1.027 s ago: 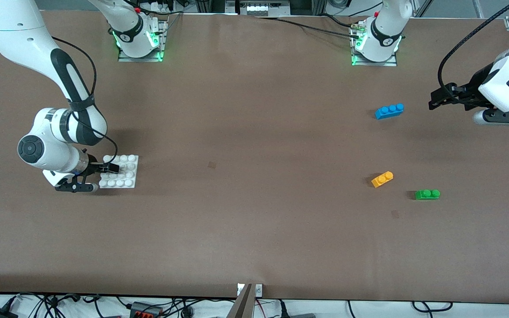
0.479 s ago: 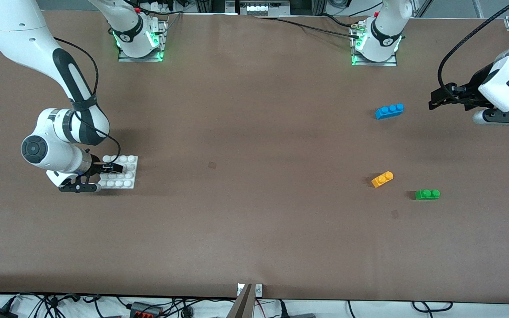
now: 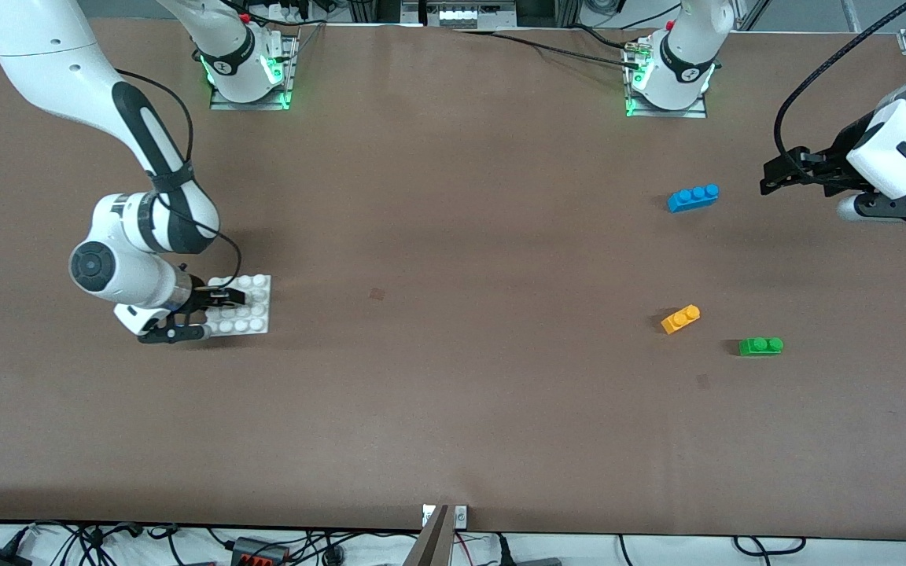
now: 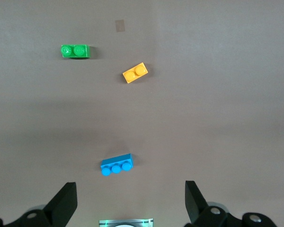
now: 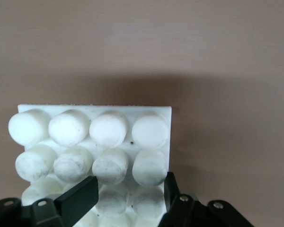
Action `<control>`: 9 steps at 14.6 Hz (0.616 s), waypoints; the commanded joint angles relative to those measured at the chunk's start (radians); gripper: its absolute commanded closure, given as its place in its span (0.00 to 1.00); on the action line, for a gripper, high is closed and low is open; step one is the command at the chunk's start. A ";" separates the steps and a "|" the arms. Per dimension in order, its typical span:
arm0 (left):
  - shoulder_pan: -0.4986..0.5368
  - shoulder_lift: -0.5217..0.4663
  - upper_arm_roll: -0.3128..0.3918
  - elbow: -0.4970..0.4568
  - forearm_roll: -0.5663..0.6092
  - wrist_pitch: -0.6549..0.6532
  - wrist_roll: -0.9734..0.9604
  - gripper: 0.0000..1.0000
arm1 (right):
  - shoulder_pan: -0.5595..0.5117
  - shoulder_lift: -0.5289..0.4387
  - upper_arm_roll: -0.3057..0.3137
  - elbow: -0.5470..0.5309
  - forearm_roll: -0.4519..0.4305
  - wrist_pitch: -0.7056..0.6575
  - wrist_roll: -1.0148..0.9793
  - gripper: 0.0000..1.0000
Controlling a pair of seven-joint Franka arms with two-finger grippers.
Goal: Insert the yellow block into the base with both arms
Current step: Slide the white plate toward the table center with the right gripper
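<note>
— Yellow block (image 3: pixel 680 319): lying flat on the table (image 3: pixel 453 409), toward the left arm's end, studs up, untouched. Just beside the green brick (image 3: pixel 760 346), which sits a little nearer the front camera; well nearer that camera than the blue brick (image 3: pixel 693 197).

— And the base (image 3: pixel 252 310)?

— Toward the right arm's end, well apart from all three bricks. Clamped by the right gripper (image 3: pixel 226 298), fingers (image 5: pixel 78 201) closed across two stud columns at the plate's edge. Whether lifted or on the table, cannot tell.

— Left gripper (image 3: pixel 771 179)?

— Up in the air over the table edge at its own end, beside the blue brick. Jaws spread wide, holding nothing. Waiting.

— Seen from its wrist?

— Fingertips (image 4: pixel 64 203) framing bare table, with blue brick (image 4: pixel 116 165), yellow block (image 4: pixel 135 73) and green brick (image 4: pixel 75 50) all in sight.
</note>
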 commanded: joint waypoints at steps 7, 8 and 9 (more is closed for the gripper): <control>0.010 0.038 0.002 0.021 -0.025 -0.018 0.061 0.00 | 0.187 0.177 0.182 0.161 0.020 0.063 0.425 0.37; 0.008 0.050 0.002 0.021 -0.020 -0.017 0.113 0.00 | 0.221 0.205 0.182 0.194 0.020 0.073 0.483 0.37; 0.008 0.061 0.002 0.021 -0.022 -0.017 0.165 0.00 | 0.254 0.234 0.182 0.227 0.020 0.086 0.531 0.37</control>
